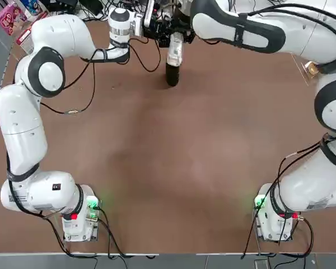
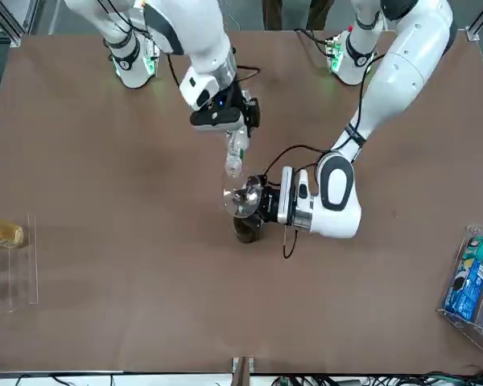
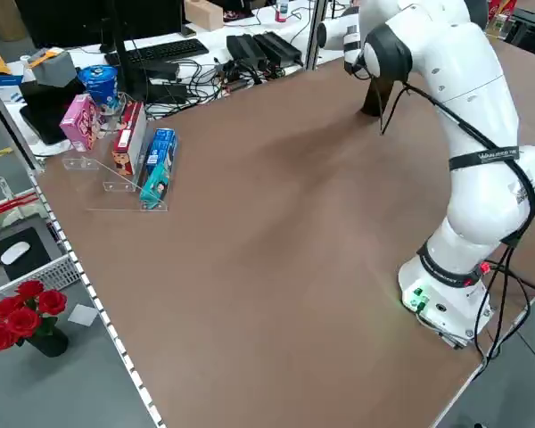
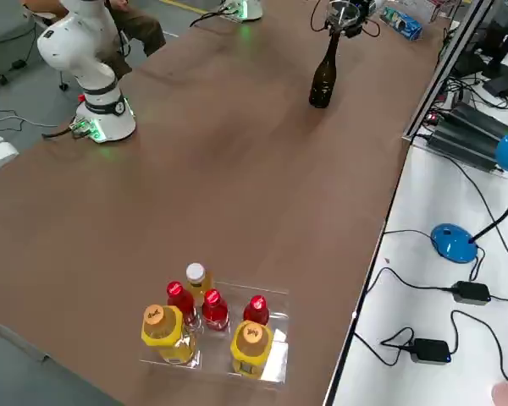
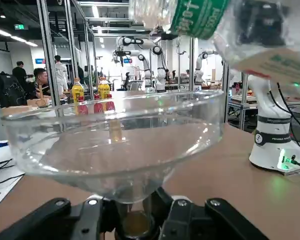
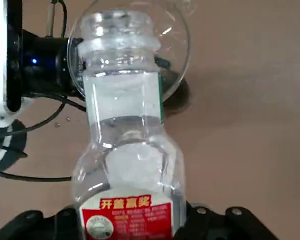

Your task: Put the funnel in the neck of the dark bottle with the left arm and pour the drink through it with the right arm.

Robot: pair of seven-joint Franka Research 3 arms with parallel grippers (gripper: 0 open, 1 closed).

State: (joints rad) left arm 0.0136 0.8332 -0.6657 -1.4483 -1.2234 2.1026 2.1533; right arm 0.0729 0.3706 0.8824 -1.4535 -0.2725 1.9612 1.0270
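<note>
The dark bottle [image 2: 245, 230] stands upright at the far middle of the table, also seen in the right side view [image 4: 323, 80]. The clear funnel [image 2: 241, 200] sits in its neck, with my left gripper [image 2: 266, 206] shut on the funnel's spout from the side; in the left wrist view the funnel [image 5: 119, 145] fills the frame above the black fingers [image 5: 55, 214]. My right gripper [image 2: 229, 127] is shut on the drink [image 2: 235, 153], tilted mouth-down just over the funnel's rim. The drink [image 6: 125, 150] has no cap on, and clear liquid shows inside.
A clear tray [image 4: 271, 359] with red and yellow bottles stands near the table's right edge. A clear stand with a blue box [image 2: 470, 277] and other boxes [image 3: 156, 165] sits at the left edge. Both arms' cables [image 1: 145, 59] hang near the dark bottle.
</note>
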